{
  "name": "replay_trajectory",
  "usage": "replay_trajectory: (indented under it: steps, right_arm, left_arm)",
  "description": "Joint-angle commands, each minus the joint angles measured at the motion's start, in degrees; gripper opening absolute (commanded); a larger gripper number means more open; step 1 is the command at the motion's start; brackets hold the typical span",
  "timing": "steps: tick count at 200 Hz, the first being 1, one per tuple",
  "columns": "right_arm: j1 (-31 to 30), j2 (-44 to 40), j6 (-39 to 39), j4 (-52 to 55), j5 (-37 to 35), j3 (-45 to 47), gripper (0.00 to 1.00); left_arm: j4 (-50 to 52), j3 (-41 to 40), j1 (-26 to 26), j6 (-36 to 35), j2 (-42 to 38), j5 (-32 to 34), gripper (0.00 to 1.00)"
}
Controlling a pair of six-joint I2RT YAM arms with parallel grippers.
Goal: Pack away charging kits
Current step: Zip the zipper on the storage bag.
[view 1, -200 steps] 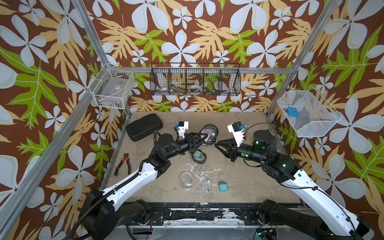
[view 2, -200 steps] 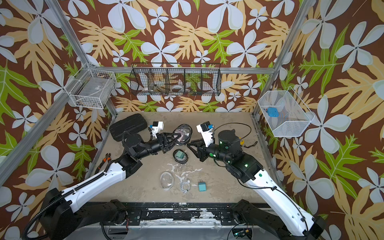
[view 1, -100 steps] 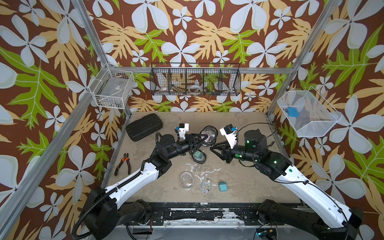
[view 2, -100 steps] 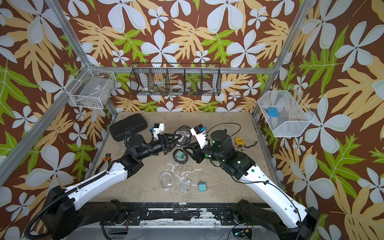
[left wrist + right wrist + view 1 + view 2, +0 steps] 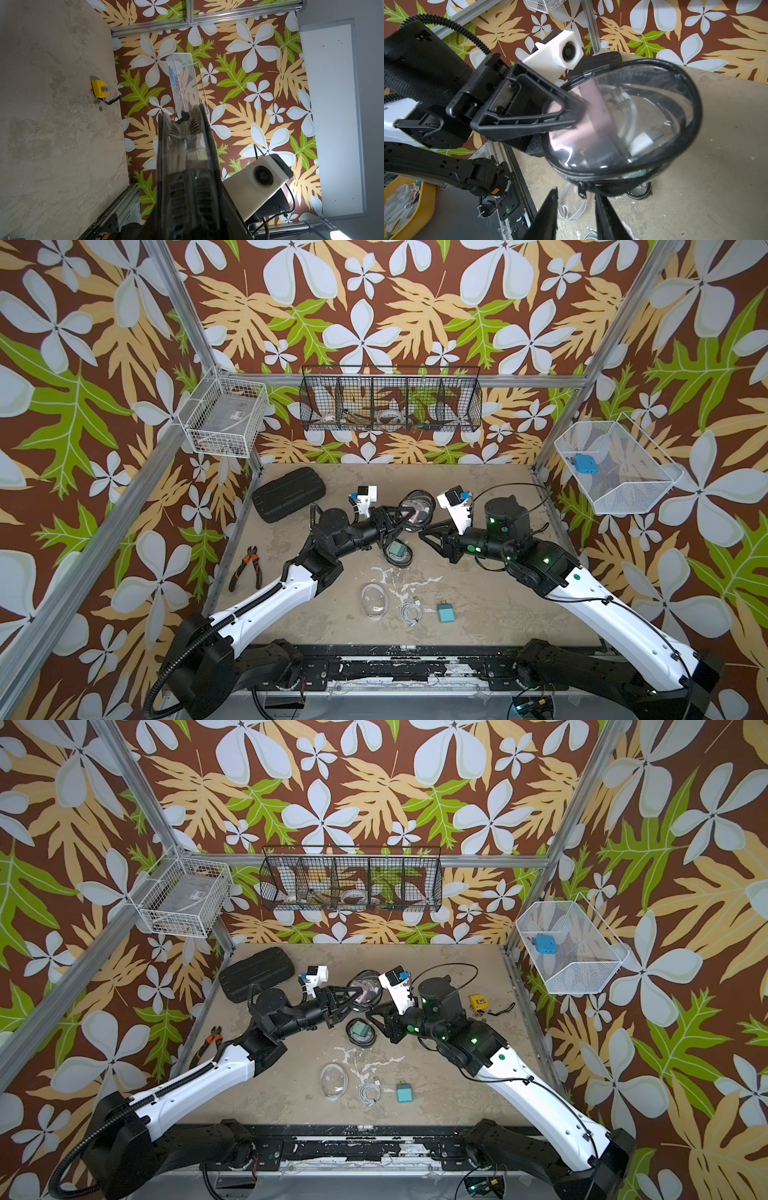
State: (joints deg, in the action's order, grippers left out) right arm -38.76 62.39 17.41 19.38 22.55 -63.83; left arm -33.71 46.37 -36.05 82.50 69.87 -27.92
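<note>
The left gripper (image 5: 411, 514) is clamped on the side of a black-rimmed pouch (image 5: 643, 166) and holds it above the table (image 5: 478, 605). A pink plug (image 5: 591, 116) and a white cable (image 5: 631, 116) can be seen inside it. The right gripper (image 5: 576, 193) is at the pouch's rim with its jaws apart. The zipper pull (image 5: 581, 190) hangs between their tips and is not pinched.

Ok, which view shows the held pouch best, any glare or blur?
Right wrist view is best: the pouch fills it, with a glare patch on the clear window and a soft far rim, yet the pink plug and cable read through. Left wrist view: pouch edge-on in the left fingers, dark and blurred. In both top views: sharp, evenly lit, pouch small.
</note>
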Motion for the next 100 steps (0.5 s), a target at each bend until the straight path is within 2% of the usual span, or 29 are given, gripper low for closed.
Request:
replay_trajectory:
  steps: [1,41,72,100]
  right_arm:
    - [-0.17,0.71,-0.02,-2.76,0.17,-0.83,0.30]
    - [-0.22,2.86,0.64,-2.62,-0.70,-2.26,0.23]
    - [-0.18,3.83,0.94,-0.84,-2.94,-2.87,0.00]
    - [-0.26,3.10,0.53,1.54,-7.39,-2.44,0.00]
  left_arm:
    - [-1.23,0.30,0.02,-0.45,0.25,-1.58,0.06]
    - [-1.12,0.48,0.02,-1.33,0.18,-2.60,0.03]
    - [-0.91,0.13,0.06,-1.80,-0.76,-2.93,0.00]
    - [-1.16,0.21,0.02,-1.89,-0.86,-3.78,0.00]
